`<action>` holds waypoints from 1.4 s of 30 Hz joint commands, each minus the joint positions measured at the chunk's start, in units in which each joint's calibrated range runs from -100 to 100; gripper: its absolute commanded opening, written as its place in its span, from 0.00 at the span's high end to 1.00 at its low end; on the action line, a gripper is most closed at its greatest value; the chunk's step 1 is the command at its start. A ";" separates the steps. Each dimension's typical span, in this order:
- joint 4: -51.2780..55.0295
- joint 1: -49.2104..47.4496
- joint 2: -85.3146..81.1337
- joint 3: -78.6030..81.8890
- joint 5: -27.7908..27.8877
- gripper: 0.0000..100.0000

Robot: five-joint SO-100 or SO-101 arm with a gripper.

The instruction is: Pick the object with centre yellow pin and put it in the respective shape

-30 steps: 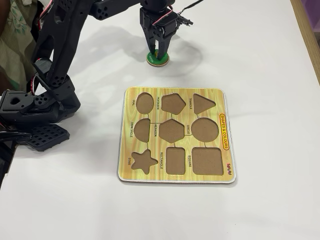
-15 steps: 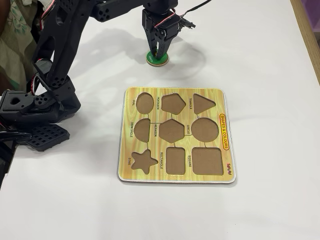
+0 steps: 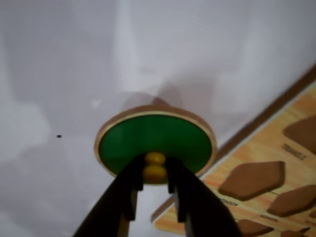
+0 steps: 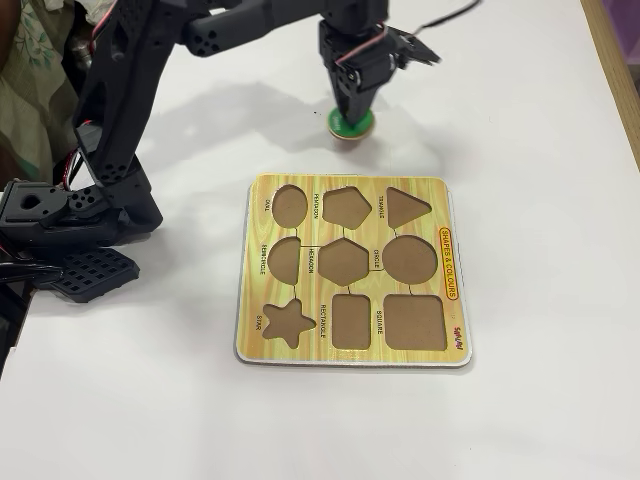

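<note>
The robot's hand [image 3: 154, 174] is pinching the small yellow knob [image 3: 155, 167] of the green disc [image 3: 156, 144], carrying it just above the white bench [image 4: 520, 120], beyond the puzzle board's [image 4: 352, 352] far edge. Gripped only by that knob, the disc is at risk of tilting, slipping free, or catching the rim of the circle cut-out [image 4: 411, 259].
</note>
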 commanded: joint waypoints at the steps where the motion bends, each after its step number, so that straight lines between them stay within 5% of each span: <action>1: -0.35 7.25 -5.69 -0.99 -0.24 0.99; 18: -0.35 31.47 -7.62 -0.99 -0.24 0.99; 42: -0.35 35.87 -7.12 0.00 -0.19 0.99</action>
